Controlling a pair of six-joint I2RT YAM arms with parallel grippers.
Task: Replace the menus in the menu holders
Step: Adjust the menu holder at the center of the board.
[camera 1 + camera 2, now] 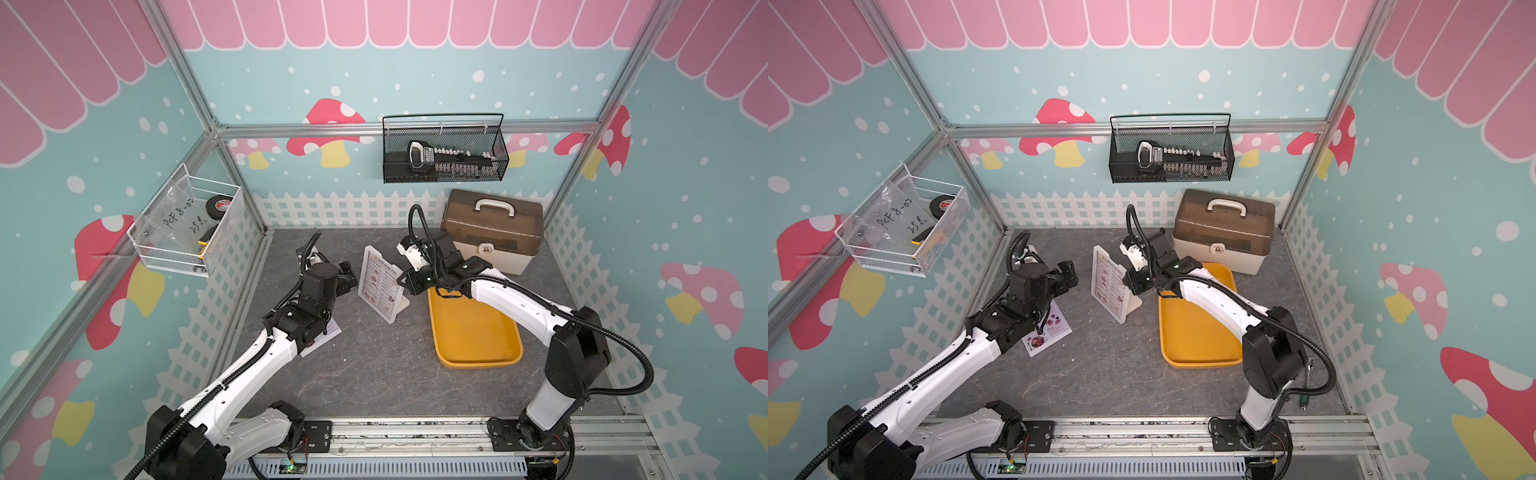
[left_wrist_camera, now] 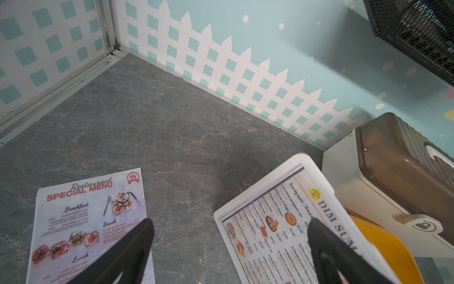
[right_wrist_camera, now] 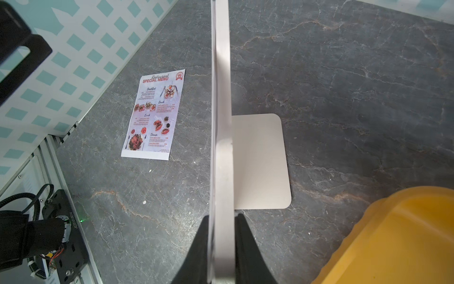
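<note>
Edgewise, right claw [image 3: 222, 217] pinching menu holder [image 3: 222, 86], left claw [image 2: 231, 225] wide

In a top view, the left arm [image 1: 257, 361] hides most of the pinkish paper Special Menu sheet [image 1: 322, 344]. The right wrist view shows the white plastic menu holder [image 3: 222, 98] edge-on, its front hidden, and the yellow plastic tray [image 3: 403, 241] cut off.

I have bare counter [image 1: 374, 382] open across the near half and toward the back left corner, menu holder [image 1: 398, 308] upright mid-counter between my arms, yellow tray [image 1: 473, 336] just beside its foot, lidded box [image 1: 492, 230] filling the back right, Special Menu [image 1: 1054, 327] flat under my left arm.
</note>
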